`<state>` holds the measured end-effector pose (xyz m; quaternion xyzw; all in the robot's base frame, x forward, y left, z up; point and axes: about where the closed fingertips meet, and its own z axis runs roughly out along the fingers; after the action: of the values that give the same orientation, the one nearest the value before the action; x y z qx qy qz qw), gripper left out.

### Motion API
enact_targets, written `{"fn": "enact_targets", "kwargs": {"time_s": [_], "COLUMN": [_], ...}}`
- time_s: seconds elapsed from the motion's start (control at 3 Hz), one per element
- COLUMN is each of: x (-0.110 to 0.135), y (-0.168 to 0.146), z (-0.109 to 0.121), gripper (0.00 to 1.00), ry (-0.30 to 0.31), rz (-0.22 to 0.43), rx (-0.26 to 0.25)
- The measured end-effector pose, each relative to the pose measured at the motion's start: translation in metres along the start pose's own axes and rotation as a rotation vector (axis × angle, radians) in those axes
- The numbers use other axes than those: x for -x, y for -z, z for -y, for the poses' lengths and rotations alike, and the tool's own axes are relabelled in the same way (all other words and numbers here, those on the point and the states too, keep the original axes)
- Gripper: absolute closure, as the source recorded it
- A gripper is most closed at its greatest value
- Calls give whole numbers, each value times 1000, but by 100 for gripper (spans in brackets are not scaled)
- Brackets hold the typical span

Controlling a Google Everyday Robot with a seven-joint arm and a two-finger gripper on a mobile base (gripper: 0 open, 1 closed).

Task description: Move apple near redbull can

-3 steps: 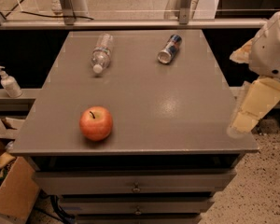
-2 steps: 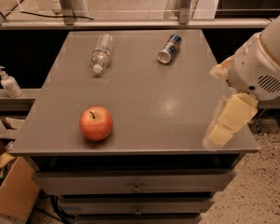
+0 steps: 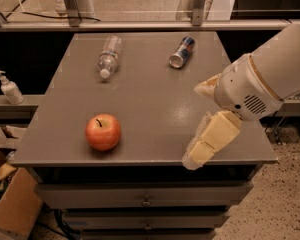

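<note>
The apple (image 3: 103, 132), red-orange with a dark stem, sits on the grey table (image 3: 155, 99) near its front left. The redbull can (image 3: 182, 52), blue and silver, lies on its side at the back right of the table. My gripper (image 3: 193, 126) hangs over the table's front right, well to the right of the apple and in front of the can. Its two cream fingers (image 3: 213, 138) stand wide apart with nothing between them.
A clear plastic water bottle (image 3: 109, 56) lies on its side at the back left of the table. A soap dispenser (image 3: 9, 89) stands on a ledge to the left. Drawers (image 3: 145, 200) are below the tabletop, and a cardboard box (image 3: 15, 204) sits on the floor at left.
My arm and gripper have moved left, from beyond the table's right edge to over its front right part. The apple, can and bottle have not moved.
</note>
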<state>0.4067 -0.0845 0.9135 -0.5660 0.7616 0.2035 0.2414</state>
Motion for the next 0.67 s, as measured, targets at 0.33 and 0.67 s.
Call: {"fn": "enact_targets", "kwargs": {"time_s": [0.33, 0.67], "x": [-1, -1], "y": [0, -2], "z": [0, 0], "gripper": [0, 0], "ry": [2, 10], "rz": [-5, 39], "rx": [-3, -32]}}
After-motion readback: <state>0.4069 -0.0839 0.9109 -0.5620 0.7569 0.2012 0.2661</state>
